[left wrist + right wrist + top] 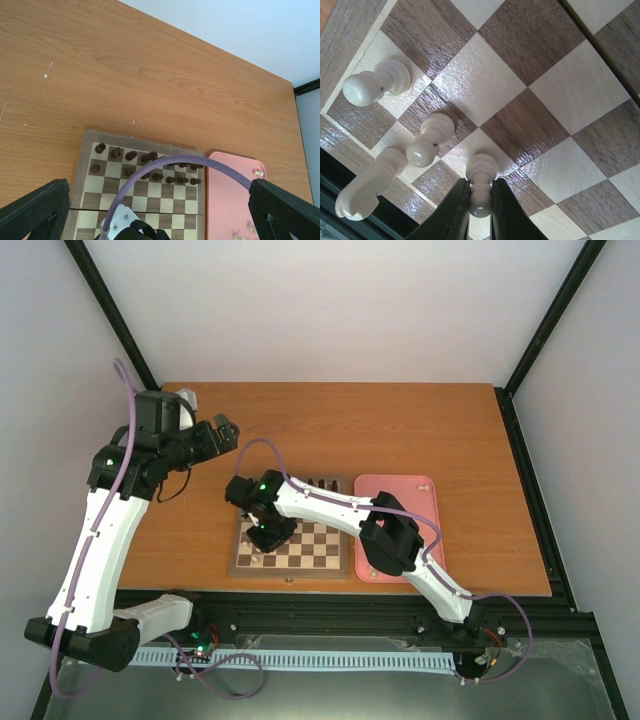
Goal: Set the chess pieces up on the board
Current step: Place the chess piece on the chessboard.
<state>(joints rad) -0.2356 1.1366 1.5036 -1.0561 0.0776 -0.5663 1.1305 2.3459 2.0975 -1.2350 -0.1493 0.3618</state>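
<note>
Right gripper pinches a cream pawn by its head at bottom centre of the wrist view, pawn standing on the board. Three more chess pieces sit just left, near the board's border. Squares toward upper right are free. Pink tray lies just beside the board's right edge. Dark chessmen fill the far rows. Left gripper hangs spread wide, holding nothing, above the wooden table.

Pink tray sits on wood table. Dark brown chessmen in approx. two rows just left of tray, level w/ its far end.
</note>
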